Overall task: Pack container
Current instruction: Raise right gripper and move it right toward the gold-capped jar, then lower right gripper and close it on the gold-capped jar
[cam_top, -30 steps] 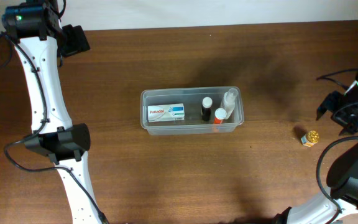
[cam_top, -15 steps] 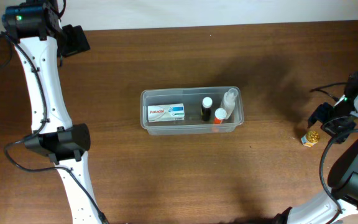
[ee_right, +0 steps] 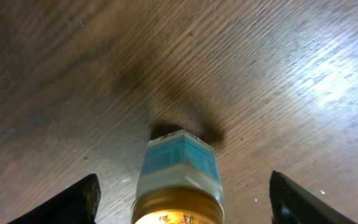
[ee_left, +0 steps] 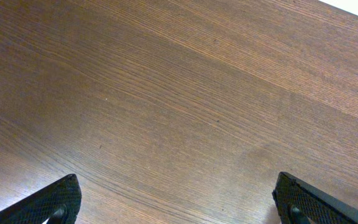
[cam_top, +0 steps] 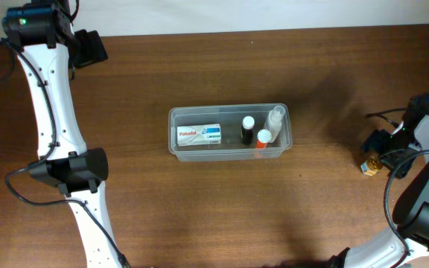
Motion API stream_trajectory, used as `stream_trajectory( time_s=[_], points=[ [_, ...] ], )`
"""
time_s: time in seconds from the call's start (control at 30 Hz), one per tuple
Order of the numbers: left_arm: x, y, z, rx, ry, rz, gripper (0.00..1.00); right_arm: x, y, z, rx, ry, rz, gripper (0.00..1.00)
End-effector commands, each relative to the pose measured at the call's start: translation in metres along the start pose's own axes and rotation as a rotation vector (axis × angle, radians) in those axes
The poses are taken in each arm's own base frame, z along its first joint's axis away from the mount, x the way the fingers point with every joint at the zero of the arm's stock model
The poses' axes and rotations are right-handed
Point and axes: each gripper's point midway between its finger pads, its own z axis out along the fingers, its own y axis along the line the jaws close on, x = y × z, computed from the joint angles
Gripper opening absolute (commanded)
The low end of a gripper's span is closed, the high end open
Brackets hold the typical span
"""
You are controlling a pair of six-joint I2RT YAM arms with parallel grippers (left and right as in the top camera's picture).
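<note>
Container: the clear tub (cam_top: 226, 153) stands in the middle of the wooden table (cam_top: 199, 216), well apart from both grippers.
Inside the container: a white Panadol box (cam_top: 198, 135) lies at the left end. A dark bottle with white cap (cam_top: 247, 131), an orange-bottomed bottle (cam_top: 263, 141) and a clear bottle (cam_top: 275, 117) are at the right end.
Left gripper (ee_left: 176, 202): its fingers (ee_left: 51, 204) are spread wide over bare wood, with nothing between them.
Right gripper (ee_right: 184, 193): its fingers (ee_right: 73, 202) are spread, one on each side of the small bottle, with a gap on both sides.
Small bottle (ee_right: 180, 165): it has a blue-white label and a golden cap and is on the table near the right edge. It is upright.
</note>
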Motion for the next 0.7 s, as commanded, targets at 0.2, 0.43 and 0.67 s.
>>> stream_trajectory(
  time_s=[0.2, 0.43, 0.67],
  points=[
    [-0.002, 0.001, -0.008, -0.005, -0.022, 0.016, 1.0, 0.003, 0.002, 0.007, -0.027, -0.023, 0.004, 0.83],
    [-0.002, 0.001, -0.008, -0.005, -0.022, 0.016, 0.99, 0.004, 0.001, 0.017, -0.023, -0.022, 0.004, 0.83],
    [-0.002, 0.001, -0.008, -0.004, -0.022, 0.016, 0.99, 0.005, 0.001, 0.018, -0.023, -0.02, 0.004, 0.82]
  ],
)
